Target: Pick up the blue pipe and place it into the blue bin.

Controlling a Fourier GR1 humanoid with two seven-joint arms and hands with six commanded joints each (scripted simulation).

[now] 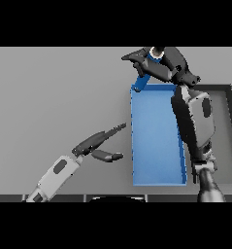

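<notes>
The right hand (158, 65) is reaching across the far end of the blue bin (156, 181), its arm (195, 121) stretching up from the lower right edge and lying over the bin's right wall. Its fingers (133, 57) are curling around the blue pipe (142, 79), clamping on its upper part, with the dark fingertips pointing toward the view's left. The pipe is hanging tilted, its upper end sticking out above the fingers and its lower end dipping just over the bin's far left corner, right at the rim. Whether that lower end is touching the rim is not possible to tell.

The bin is sitting on the grey surface (54, 97), a long open box running from near the lower edge toward the far side, its floor showing bare blue. Just beside it on the right, a dark frame (230, 112) is lying on the surface, partly covered by the right arm.

The left hand (100, 146) is resting low over the surface, to the left of the bin and well apart from the pipe. Its fingers are lying straight and spread apart, the longest ones pointing toward the bin's left wall, the thumb sticking out below them. It is holding nothing.
</notes>
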